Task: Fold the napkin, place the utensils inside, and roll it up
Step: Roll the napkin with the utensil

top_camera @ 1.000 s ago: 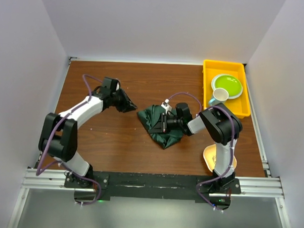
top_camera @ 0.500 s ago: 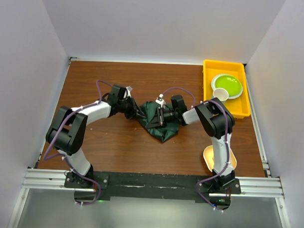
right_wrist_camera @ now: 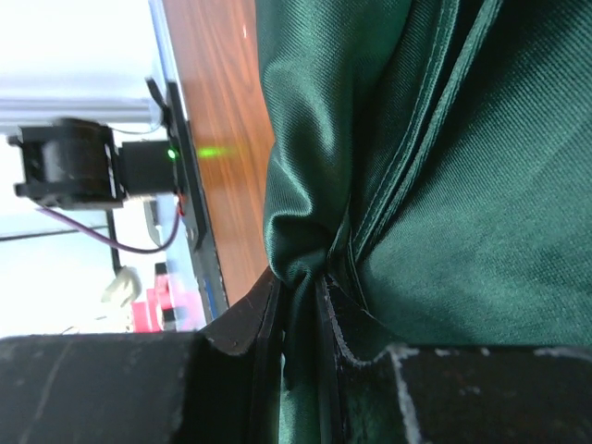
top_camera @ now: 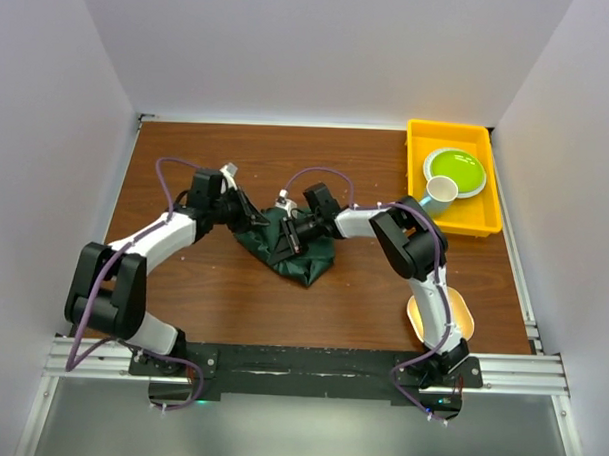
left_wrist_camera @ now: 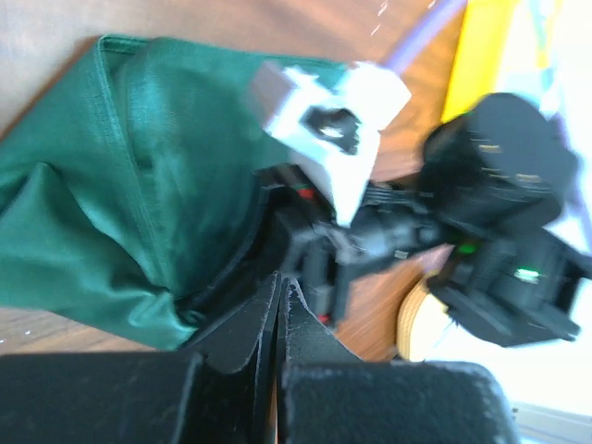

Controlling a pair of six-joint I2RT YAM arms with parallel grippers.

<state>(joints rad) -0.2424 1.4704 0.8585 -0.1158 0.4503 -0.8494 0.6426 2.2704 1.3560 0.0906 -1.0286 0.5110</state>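
the napkin (top_camera: 288, 259) lies bunched in a dark green heap on the bench (top_camera: 232, 311), at the centre of the top view, not yet flattened or folded. both arms reach in toward it from either side. the right pincer (right_wrist_camera: 301, 314) is pinching a gathered fold of the cloth, which runs straight down between its two blades in the wrist view. that looks like a hold meant to lift or drag one side. the left pincer (left_wrist_camera: 277, 298) is pressed together above the heap's left edge. no hem is caught in it, since the cloth shows only beside the tips. the one hold on the cloth would suit pulling the napkin flat, which i judge to be the step in hand.

no spoon is visible. the yellow tray (top_camera: 456, 127) in the upper right holds a green plate (top_camera: 456, 171) and a cup (top_camera: 441, 190).
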